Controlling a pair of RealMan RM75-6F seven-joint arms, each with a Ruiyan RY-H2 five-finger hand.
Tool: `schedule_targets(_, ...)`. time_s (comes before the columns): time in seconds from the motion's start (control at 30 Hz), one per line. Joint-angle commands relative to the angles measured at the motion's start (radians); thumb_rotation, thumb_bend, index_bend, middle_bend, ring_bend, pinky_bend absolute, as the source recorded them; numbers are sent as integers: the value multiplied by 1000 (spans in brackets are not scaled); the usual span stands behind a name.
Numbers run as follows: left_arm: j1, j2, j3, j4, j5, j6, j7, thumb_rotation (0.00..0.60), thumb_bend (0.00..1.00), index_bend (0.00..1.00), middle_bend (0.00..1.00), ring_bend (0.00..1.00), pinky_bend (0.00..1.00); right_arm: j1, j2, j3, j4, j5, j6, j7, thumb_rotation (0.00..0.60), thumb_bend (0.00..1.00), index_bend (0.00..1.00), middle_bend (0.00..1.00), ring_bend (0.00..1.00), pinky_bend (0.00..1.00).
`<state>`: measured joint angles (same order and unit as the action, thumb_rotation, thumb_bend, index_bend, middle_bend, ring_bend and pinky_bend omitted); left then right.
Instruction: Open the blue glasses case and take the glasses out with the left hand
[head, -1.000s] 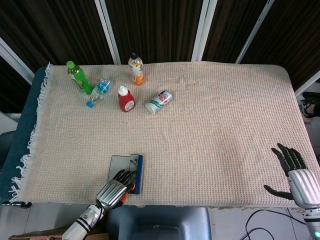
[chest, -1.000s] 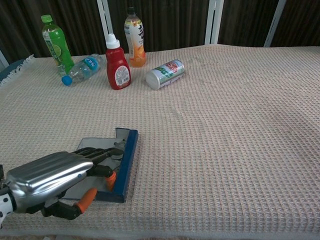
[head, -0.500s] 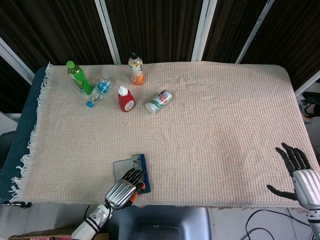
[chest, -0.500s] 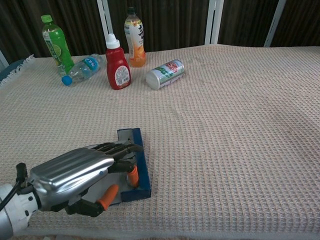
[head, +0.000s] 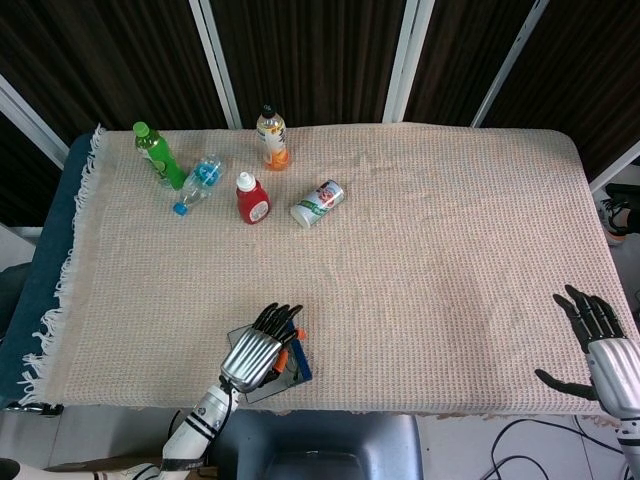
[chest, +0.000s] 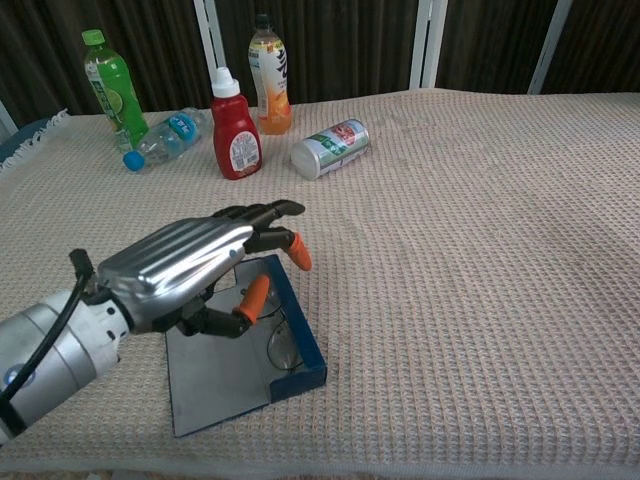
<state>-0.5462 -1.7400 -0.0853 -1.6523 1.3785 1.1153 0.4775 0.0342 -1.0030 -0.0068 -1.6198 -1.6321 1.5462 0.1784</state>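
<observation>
The blue glasses case (chest: 304, 334) lies open near the table's front edge, its grey lid (chest: 214, 381) flat on the cloth. The glasses (chest: 279, 343) show inside as a thin wire frame against the blue wall. My left hand (chest: 203, 268) hovers just above the case with its orange-tipped fingers apart and nothing between them. In the head view the left hand (head: 259, 353) covers most of the case (head: 299, 364). My right hand (head: 603, 347) hangs over the table's front right corner, fingers spread and empty.
At the back left stand a green bottle (chest: 108, 90), a red sauce bottle (chest: 234, 130) and an orange drink bottle (chest: 270, 76). A water bottle (chest: 164, 137) and a can (chest: 331, 147) lie on their sides there. A beige woven cloth (chest: 470, 250) covers the table.
The left hand rose off the case and shifted right and away from the front edge. The case slid right and turned, and the glasses inside now show.
</observation>
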Motion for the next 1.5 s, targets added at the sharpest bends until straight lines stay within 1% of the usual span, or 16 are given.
schedule_targets(0.03, -37, -22, -67, 45, -60, -37, -44, 600, 713, 339, 0, 0, 0, 0, -1, -1, 0, -2, -1, -3, 600, 151, 0, 0, 0, 0)
schedule_targets(0.13, -70, -44, -104, 94, -123, -89, -58, 600, 713, 358, 0, 0, 0, 1, -3, 0, 0, -1, -3, -7, 600, 151, 0, 0, 0, 0)
schedule_targets(0.27, -108, -80, -132, 166, -183, -127, -46, 600, 712, 374, 0, 0, 0, 3, -4, 1, -1, 2, -8, -12, 600, 151, 0, 0, 0, 0)
schedule_targets(0.43, -143, -112, -164, 217, -227, -133, -28, 600, 738, 397, 0, 0, 0, 6, -4, 1, -2, 3, -16, -16, 600, 152, 0, 0, 0, 0)
schedule_targets(0.53, -157, -119, -174, 233, -250, -139, -26, 600, 738, 403, 0, 0, 0, 7, -3, 3, -3, 7, -17, -16, 600, 151, 0, 0, 0, 0)
schedule_targets(0.83, -180, -136, -160, 280, -314, -150, 8, 600, 737, 433, 0, 0, 0, 5, -2, 3, -3, 6, -13, -12, 600, 151, 0, 0, 0, 0)
schedule_targets(1.03, -182, -123, -147, 272, -340, -141, 32, 600, 738, 466, 0, 0, 0, 4, -2, 3, -2, 6, -12, -10, 600, 151, 0, 0, 0, 0)
schedule_targets(1.23, -170, -87, -131, 259, -376, -122, 62, 600, 742, 490, 0, 0, 0, 2, -2, 4, -2, 6, -7, -11, 600, 151, 0, 0, 0, 0)
schedule_targets(1.5, -146, -16, -133, 245, -433, -119, 44, 600, 745, 502, 0, 0, 0, 0, -5, 8, -3, 10, -3, -14, 600, 151, 0, 0, 0, 0)
